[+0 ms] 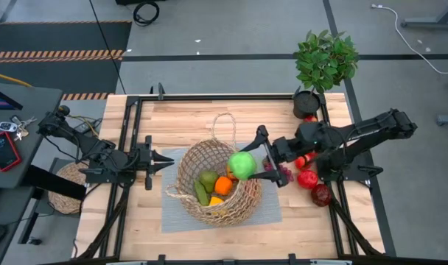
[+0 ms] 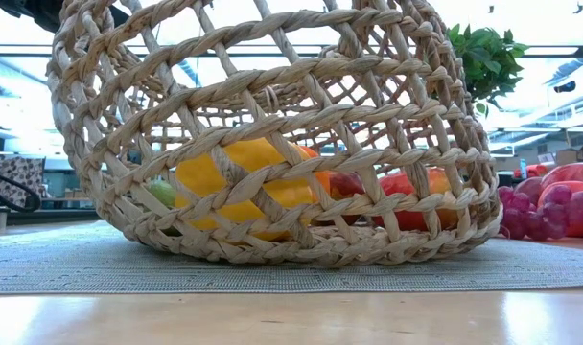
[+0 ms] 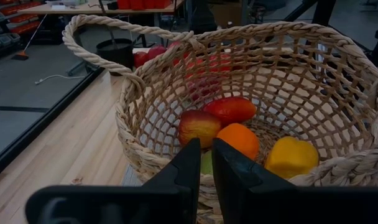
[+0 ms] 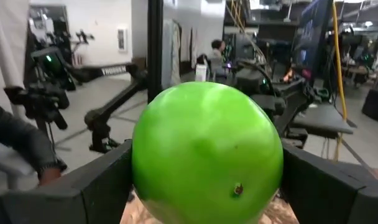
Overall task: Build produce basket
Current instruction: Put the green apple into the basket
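The tan wicker basket (image 1: 217,180) rests on a grey mat (image 1: 268,210) at the table's middle and holds green, orange and yellow produce (image 1: 222,185). In the left wrist view the basket (image 3: 257,74) shows red, orange and yellow pieces (image 3: 239,134) on its bottom. My right gripper (image 1: 252,158) is over the basket's right rim, closed on a green apple (image 1: 242,165). My left gripper (image 1: 169,160) stands slightly open just left of the basket's rim, touching nothing that I can see. More red produce (image 1: 307,179) and purple grapes (image 1: 284,174) lie on the table right of the basket. My right gripper pinches the green apple (image 4: 207,155) by its two opposite sides, one finger (image 4: 102,183) on each flank. The fingers come in about level from the table's right side. The apple is lifted clear above the basket's right rim.
A leafy plant in a black pot (image 1: 323,62) stands at the far right corner. A flat round woven mat (image 1: 65,188) lies off the table's left edge. A dark red fruit (image 1: 321,195) sits near the right rail. A person's sleeve (image 4: 15,143) shows beyond the table.
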You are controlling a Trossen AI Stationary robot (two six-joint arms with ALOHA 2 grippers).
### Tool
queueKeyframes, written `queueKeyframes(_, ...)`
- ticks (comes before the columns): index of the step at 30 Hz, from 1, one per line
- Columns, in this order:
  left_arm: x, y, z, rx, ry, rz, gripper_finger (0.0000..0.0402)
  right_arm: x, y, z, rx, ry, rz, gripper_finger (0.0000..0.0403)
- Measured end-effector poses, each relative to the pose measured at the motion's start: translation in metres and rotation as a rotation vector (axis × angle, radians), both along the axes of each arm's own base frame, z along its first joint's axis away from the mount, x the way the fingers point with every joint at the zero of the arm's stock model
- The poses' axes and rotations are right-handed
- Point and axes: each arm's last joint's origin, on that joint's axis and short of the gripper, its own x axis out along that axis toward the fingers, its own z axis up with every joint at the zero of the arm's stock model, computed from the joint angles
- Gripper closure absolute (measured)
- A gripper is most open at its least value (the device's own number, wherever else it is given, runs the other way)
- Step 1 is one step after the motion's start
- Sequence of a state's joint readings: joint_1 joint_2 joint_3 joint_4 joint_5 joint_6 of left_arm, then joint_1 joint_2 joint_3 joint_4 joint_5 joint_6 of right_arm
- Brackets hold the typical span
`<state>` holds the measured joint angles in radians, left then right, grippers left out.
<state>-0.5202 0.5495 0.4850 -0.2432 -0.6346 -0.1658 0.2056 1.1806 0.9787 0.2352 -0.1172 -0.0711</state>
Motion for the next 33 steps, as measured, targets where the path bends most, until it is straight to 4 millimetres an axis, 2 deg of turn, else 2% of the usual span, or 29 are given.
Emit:
queueKeyframes(5, 0.0, 0.0, 0.0, 0.0, 0.0, -0.001, 0.0353, 0.021, 0.003, -0.01, -0.039, 0.129, -0.053, 0.0041)
queueKeyframes(11, 0.0, 0.0, 0.0, 0.0, 0.0, 0.0, 0.0353, 0.063, 0.01, -0.018, -0.123, 0.327, -0.09, 0.0041)
queueKeyframes(16, 0.0, 0.0, 0.0, 0.0, 0.0, 0.0, 0.0353, 0.098, 0.014, -0.017, -0.197, 0.472, -0.089, 0.0041)
queueKeyframes(20, 0.0, 0.0, 0.0, 0.0, 0.0, 0.0, 0.0353, 0.123, 0.008, -0.014, -0.225, 0.596, -0.098, 0.0041)
queueKeyframes(25, 0.0, 0.0, 0.0, 0.0, 0.0, 0.0, 0.0353, 0.151, -0.01, -0.012, -0.219, 0.736, -0.121, 0.0041)
queueKeyframes(30, 0.0, 0.0, 0.0, 0.0, 0.001, -0.001, 0.0353, 0.177, -0.024, -0.024, -0.163, 0.877, -0.097, 0.0041)
queueKeyframes(33, 0.0, 0.0, 0.0, 0.0, 0.0, -0.001, 0.0353, 0.188, -0.028, -0.038, -0.131, 0.986, -0.067, 0.0041)
